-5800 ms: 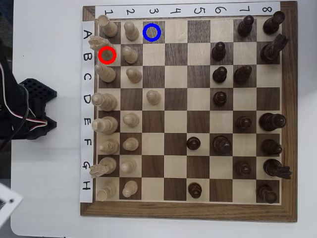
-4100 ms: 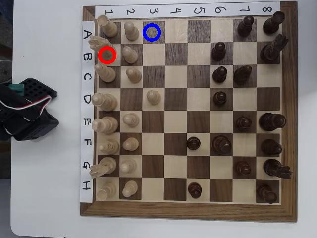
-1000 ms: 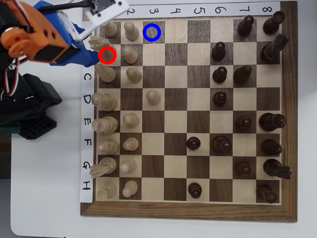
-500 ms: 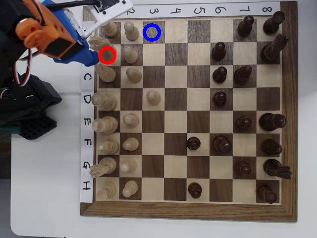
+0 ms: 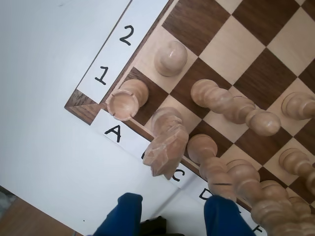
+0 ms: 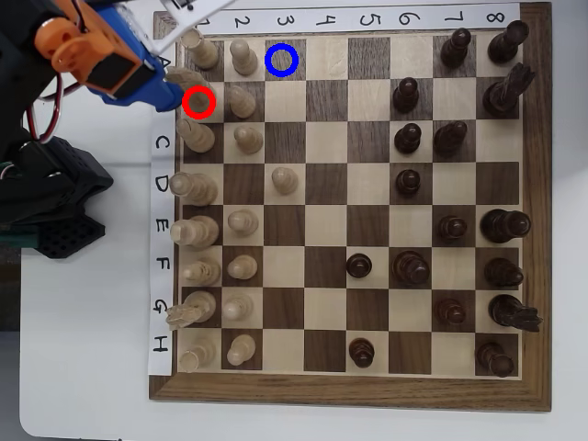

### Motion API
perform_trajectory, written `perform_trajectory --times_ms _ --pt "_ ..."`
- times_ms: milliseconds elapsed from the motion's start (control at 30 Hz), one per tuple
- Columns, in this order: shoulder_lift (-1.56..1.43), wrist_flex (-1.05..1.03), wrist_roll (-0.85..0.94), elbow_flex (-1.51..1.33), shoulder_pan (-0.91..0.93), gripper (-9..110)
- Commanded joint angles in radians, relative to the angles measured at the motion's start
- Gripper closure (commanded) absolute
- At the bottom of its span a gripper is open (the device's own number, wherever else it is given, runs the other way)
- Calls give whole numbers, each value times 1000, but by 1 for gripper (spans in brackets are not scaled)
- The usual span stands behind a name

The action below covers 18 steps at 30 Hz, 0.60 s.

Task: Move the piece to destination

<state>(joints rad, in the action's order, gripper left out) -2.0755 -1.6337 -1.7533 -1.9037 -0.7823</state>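
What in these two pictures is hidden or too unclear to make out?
- The pale knight: in the overhead view the blue gripper covers part of it.
- The gripper in the wrist view: the bottom edge cuts off all but two blue fingers; no contact with the knight shows.
- Row letter B: the knight's head hides it in the wrist view, the arm in the overhead view.
- The blue-ringed square: partly outside the wrist view.
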Motion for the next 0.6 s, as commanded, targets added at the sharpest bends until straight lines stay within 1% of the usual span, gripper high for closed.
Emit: perform_trajectory --times_ms 0,567 --pt "14 48 -558 -3 -32 83" --pt "63 127 -549 -72 5 84"
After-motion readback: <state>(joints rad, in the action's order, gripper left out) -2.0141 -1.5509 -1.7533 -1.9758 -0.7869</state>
